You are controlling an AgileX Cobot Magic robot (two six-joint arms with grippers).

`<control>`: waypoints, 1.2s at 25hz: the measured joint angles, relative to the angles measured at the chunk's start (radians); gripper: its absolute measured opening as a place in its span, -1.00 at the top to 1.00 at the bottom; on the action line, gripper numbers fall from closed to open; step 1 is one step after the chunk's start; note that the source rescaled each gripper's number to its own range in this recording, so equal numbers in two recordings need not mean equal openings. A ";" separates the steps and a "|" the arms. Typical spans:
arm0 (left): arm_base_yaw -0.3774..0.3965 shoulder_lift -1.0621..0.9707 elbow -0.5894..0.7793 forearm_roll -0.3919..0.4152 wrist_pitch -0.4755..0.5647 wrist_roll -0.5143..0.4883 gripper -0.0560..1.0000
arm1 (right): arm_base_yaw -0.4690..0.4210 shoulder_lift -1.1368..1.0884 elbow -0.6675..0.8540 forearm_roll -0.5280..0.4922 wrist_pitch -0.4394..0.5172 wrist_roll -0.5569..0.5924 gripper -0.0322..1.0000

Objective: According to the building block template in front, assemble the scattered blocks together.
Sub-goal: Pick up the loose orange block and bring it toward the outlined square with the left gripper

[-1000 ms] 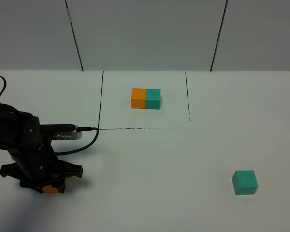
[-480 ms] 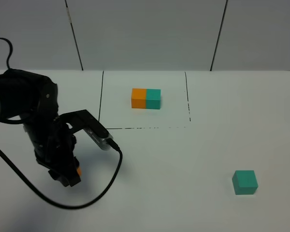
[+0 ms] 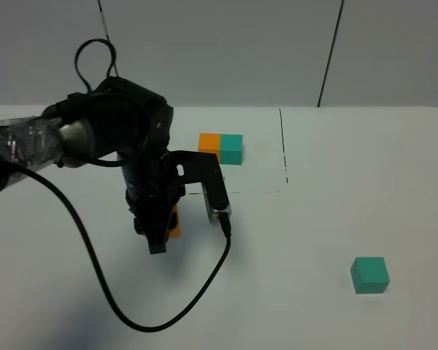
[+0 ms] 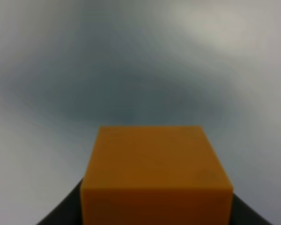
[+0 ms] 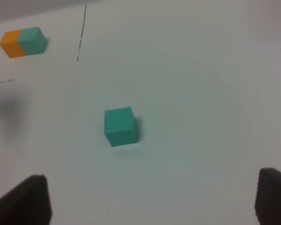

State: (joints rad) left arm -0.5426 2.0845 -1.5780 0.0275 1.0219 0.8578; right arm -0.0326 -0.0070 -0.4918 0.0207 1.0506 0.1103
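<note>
The building block template, orange on the left and teal on the right, lies inside the marked rectangle at the back; it also shows as the template in the right wrist view. My left gripper hangs just in front of the rectangle's dashed line, shut on the orange cube. That orange cube fills the lower left wrist view between dark fingers. The teal cube sits alone at the front right. My right gripper is open, short of the teal cube, and out of the high view.
Thin black lines mark a rectangle on the white table. The left arm's black cable loops down toward the front of the table. A grey panelled wall closes the back.
The left arm has lifted the orange cube from the front left and carried it right and back, toward the dashed line. The teal cube and the template have not moved.
</note>
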 joint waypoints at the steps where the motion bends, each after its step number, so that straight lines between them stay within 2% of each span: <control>1: -0.007 0.023 -0.035 0.001 0.012 0.012 0.88 | 0.000 0.000 0.000 0.000 0.000 0.000 -0.50; 11: -0.074 0.182 -0.241 -0.018 0.016 0.097 0.88 | 0.000 0.000 0.000 0.000 0.000 0.001 -0.50; 18: -0.102 0.251 -0.245 -0.020 0.006 0.123 0.88 | 0.000 0.000 0.000 0.000 0.000 0.001 -0.50; 30: -0.102 0.288 -0.246 -0.046 -0.025 0.124 0.89 | 0.000 0.000 0.000 0.000 0.000 0.001 -0.50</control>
State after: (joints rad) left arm -0.6448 2.3728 -1.8242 -0.0184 0.9969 0.9817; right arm -0.0326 -0.0070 -0.4918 0.0207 1.0506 0.1112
